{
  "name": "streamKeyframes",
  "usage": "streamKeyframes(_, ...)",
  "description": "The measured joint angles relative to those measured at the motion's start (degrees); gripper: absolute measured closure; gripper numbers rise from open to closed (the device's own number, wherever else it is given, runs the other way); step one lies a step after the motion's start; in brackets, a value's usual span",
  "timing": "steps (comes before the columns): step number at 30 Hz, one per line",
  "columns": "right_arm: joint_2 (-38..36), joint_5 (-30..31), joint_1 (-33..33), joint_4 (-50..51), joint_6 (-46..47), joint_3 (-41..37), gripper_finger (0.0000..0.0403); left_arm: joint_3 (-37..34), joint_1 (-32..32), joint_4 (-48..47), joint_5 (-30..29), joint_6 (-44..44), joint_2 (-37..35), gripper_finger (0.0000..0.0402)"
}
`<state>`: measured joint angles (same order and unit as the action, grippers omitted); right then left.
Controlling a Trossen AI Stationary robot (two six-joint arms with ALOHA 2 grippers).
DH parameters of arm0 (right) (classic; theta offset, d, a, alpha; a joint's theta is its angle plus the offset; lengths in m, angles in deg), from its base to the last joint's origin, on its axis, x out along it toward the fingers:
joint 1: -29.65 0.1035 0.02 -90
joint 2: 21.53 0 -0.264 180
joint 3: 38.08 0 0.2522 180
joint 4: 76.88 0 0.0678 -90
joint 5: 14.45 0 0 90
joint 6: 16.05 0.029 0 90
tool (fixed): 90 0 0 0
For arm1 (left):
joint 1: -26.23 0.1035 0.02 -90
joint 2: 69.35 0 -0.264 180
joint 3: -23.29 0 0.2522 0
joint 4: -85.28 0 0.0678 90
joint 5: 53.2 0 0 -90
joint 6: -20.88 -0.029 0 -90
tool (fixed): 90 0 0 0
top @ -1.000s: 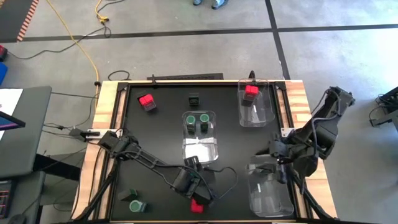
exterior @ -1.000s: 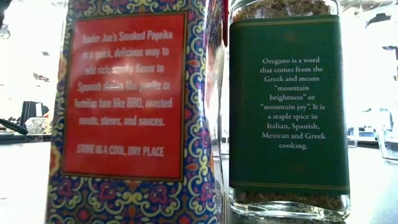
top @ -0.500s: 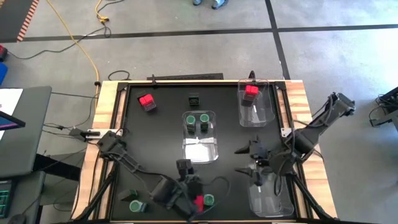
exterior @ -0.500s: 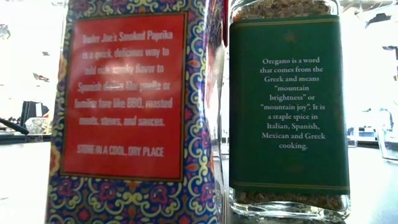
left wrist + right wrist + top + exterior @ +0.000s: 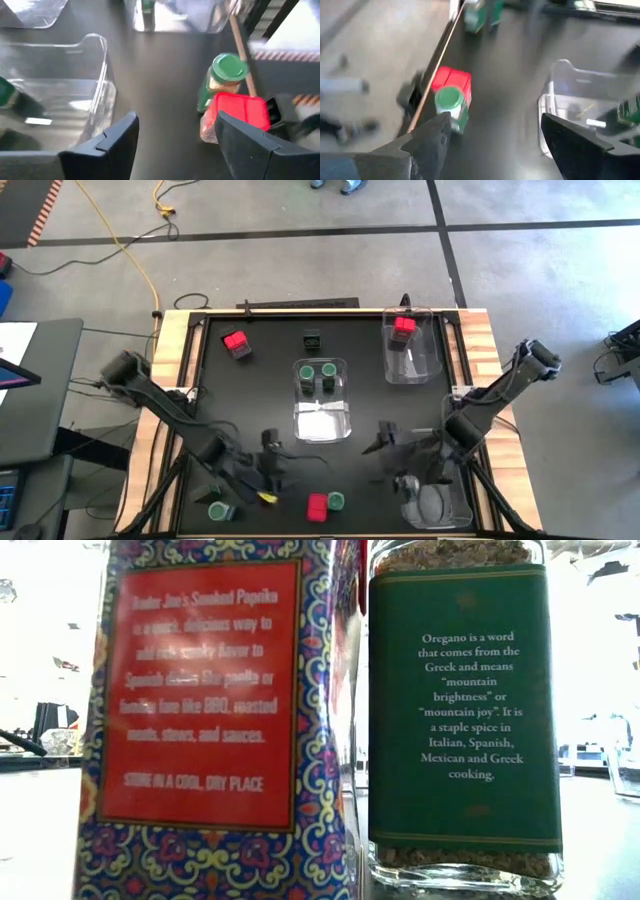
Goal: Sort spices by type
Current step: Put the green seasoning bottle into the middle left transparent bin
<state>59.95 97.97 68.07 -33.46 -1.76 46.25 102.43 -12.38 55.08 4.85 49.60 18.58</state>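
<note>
Down at the table's near edge, my left gripper hangs over the black mat with its fingers parted and nothing between them, and just off to its right stand a red box and a green-topped jar, touching each other. My right gripper is spread wide and empty too, high over the mat between that pair and the clear bin at the right near corner. Between my two grippers the mat lies bare but for that pair. Another green-topped jar sits close to the left near corner. The middle bin holds two green-topped jars at its far end; the far right bin holds a red box. Out on open mat toward the far edge, a red box and a dark jar stand well apart. Wooden rails border the mat on both sides
</note>
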Motion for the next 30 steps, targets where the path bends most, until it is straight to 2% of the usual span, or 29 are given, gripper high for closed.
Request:
streamKeyframes(5, 11.51, -4.48, -1.44, 20.38, -14.23, 15.96, 0.0067, -13.08, -1.6, 12.14, -0.01, 3.41, -9.15, 0.0152)
streamKeyframes(10, 23.36, -6.19, -2.68, 33.36, -27.3, 30.0, 0.0067, -17.45, -3.55, 14.09, 0.07, 5.14, -11.91, 0.0152)
streamKeyframes(16, 35.03, -8.08, -2.7, 37.67, -40.27, 41.31, 0.0067, -17.94, -5.34, 12.13, 2.03, 5.36, -11.92, 0.0152)
streamKeyframes(21, 40.64, -9.96, -3.15, 38.08, -48.91, 48.15, 0.0067, -17.94, -6.35, 10.88, 2.16, 5.51, -11.92, 0.0152)
streamKeyframes(27, 43.53, -16.18, -4.54, 37.8, -56.47, 51.1, 0.0067, -17.94, -7.06, 10.45, 2.19, 5.56, -11.92, 0.0152)
streamKeyframes(30, 44.47, -16.62, -4.68, 37.88, -60.26, 51.08, 0.0067, -17.94, -7.67, 10.13, 2.21, 5.58, -11.88, 0.0152)
